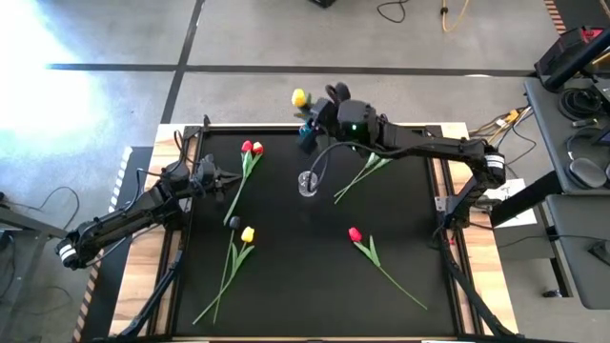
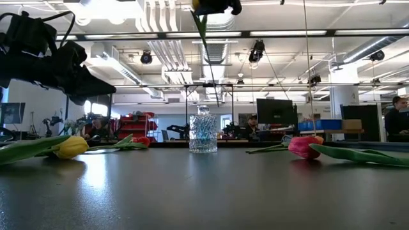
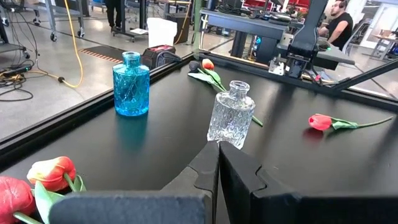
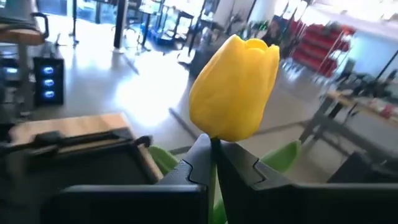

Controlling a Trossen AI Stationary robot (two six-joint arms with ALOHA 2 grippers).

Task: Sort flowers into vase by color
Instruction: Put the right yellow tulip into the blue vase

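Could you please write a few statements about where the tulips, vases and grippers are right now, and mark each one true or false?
1. The right gripper is shut on a yellow tulip. True.
2. The clear glass vase already holds a flower. False: it is empty.
3. The left gripper holds a red tulip. False: it is shut on nothing.
4. A blue glass vase stands near the mat's far edge. True.
5. Another yellow tulip lies on the black mat. True.
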